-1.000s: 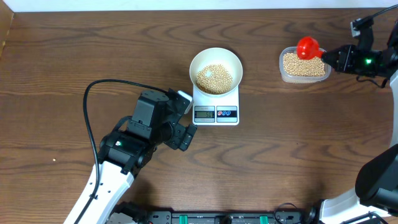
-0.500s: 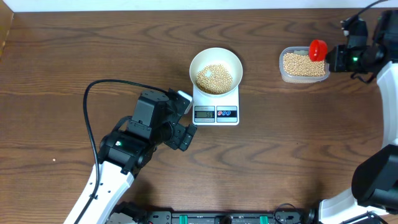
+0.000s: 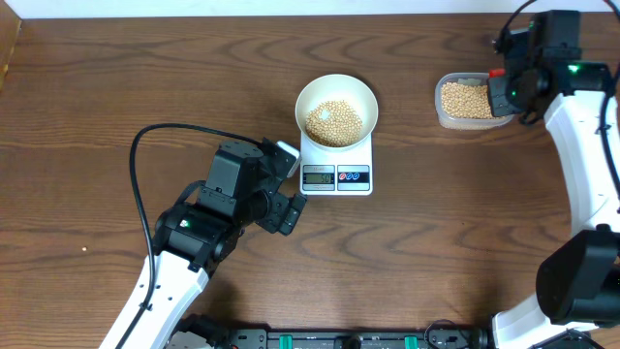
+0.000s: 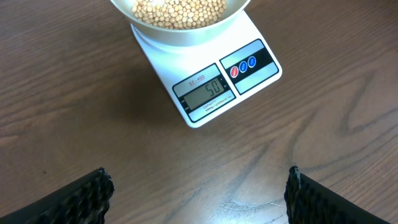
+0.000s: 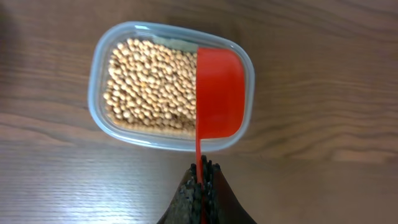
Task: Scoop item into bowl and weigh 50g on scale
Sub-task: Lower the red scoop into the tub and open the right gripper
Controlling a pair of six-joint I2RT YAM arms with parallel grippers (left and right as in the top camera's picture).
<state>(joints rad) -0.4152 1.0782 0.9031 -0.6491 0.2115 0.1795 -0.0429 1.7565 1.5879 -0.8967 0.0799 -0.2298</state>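
The left arm (image 3: 194,228) sits at about 8 o'clock from the scale (image 3: 320,157). The left jaws are spread wide and released, grasping nothing. I judge it is parked there so that its wrist camera faces the display and it is clear of the scoop's path.

The bowl (image 3: 360,92) sits on the scale's platform toward 12 o'clock, leaving the display (image 4: 206,93) at the 6 o'clock edge uncovered. A heap of beans (image 3: 334,121) fills the bottom of the bowl.

At roughly 2 o'clock from the scale, well apart on the tabletop (image 3: 116,87), is the clear tub (image 3: 441,102) with the rest of the beans. The right arm (image 3: 572,107) hangs over its 3 o'clock end. The right jaws are clenched on the thin handle of the red scoop (image 5: 217,93), whose cup lies across the tub's 3 o'clock end. I take this as a return of the scoop to the supply, not a reach for more.

From overhead the display is small, but the left wrist view shows it reading 50, which suggests the weighing is met. Overhead, the right arm hides nearly all of the scoop. The right wrist view shows the scoop clearly, with no beans visible on it.
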